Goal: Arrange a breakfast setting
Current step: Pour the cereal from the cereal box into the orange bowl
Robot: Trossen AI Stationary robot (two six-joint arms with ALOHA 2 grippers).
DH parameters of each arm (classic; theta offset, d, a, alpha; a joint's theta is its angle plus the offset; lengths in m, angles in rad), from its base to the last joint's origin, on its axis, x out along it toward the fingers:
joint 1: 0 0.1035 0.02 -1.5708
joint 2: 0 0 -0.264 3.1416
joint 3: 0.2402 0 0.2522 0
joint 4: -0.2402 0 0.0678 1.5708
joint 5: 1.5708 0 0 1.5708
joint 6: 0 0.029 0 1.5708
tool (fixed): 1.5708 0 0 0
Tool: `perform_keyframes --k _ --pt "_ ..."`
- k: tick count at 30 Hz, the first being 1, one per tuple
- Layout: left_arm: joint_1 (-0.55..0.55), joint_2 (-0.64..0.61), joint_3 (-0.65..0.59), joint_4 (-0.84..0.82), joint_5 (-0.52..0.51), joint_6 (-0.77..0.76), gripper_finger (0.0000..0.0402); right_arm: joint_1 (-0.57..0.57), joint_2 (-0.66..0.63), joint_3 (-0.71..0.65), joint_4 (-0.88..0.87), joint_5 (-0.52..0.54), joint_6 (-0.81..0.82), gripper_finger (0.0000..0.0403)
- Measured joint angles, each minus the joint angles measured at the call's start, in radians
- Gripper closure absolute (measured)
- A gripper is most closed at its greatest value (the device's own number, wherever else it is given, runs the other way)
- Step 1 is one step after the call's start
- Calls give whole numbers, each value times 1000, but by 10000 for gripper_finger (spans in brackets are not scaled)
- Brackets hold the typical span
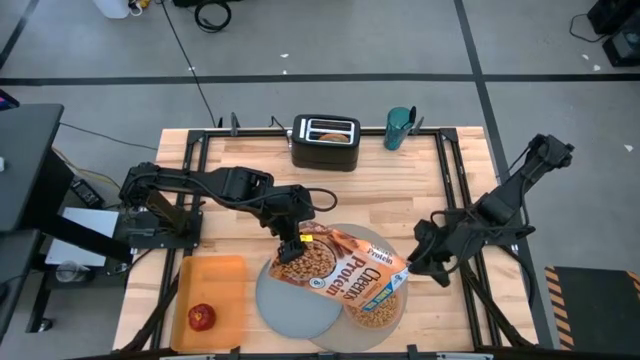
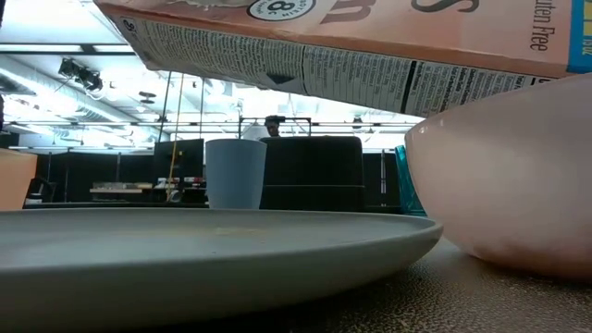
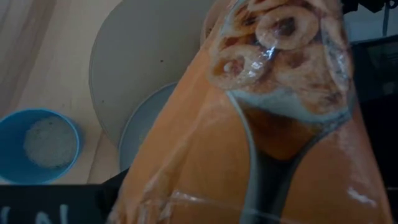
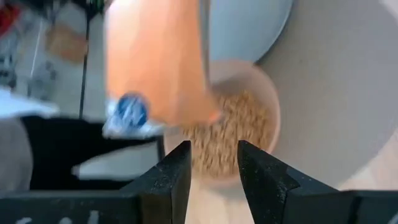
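The left gripper (image 1: 290, 243) grips the glossy orange "Cheerios Protein" cereal box (image 1: 345, 268), tilted over the round pink bowl (image 1: 378, 308) holding cereal. The right gripper (image 1: 420, 258) hovers beside, fingers parted, empty.

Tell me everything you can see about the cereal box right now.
The orange cereal box is cardboard, printed with cereal rings, the word Protein and a nutrition panel on one side. The left gripper holds it at one end, lifted off the table and tilted, lying across above the grey-blue plate. Its lower end hangs over the pink bowl, which already holds cereal. The right gripper is open, apart from it.
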Motion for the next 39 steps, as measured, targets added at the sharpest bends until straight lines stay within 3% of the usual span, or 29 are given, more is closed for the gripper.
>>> perform_keyframes --k 6,15,27,39 --pt "0 0 0 0 0 0 203 15 1 -88 162 92 4 265" --pt "1 -2 1 3 -3 3 202 15 1 -101 345 141 -108 266" --pt "-2 -2 2 -22 -2 74 202 0 0 -10 271 146 -149 270" --pt "-68 0 -44 -66 -5 73 202 -69 1 -7 321 59 -160 275"
